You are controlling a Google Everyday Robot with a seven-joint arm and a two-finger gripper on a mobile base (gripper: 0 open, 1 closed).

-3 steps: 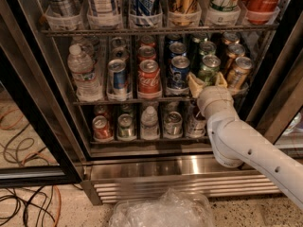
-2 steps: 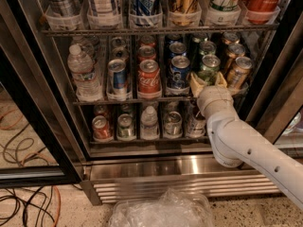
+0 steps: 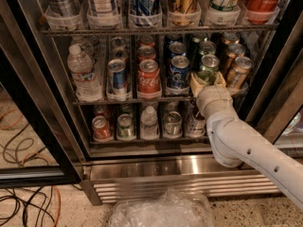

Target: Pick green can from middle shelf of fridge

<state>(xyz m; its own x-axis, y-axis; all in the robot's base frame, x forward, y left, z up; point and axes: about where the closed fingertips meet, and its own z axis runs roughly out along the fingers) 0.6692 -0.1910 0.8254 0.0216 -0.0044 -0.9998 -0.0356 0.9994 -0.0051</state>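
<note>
The green can (image 3: 208,66), with a silver lid, stands at the front of its lane on the middle shelf (image 3: 128,100) of the fridge (image 3: 33,103), right of centre. My gripper (image 3: 208,81) reaches in from the lower right on a white arm. It is closed, with one cream finger on each side of the can's lower part. The can stands upright on the rack. A blue can (image 3: 179,70) is just left of it and a bronze-gold can (image 3: 238,71) just right.
A red Coca-Cola can (image 3: 148,77) and a water bottle (image 3: 83,72) share the shelf. Tall cans fill the rack above, small cans the one below. The ribbed steel base (image 3: 156,171), a clear plastic bag (image 3: 161,212) and floor cables (image 3: 23,207) lie below.
</note>
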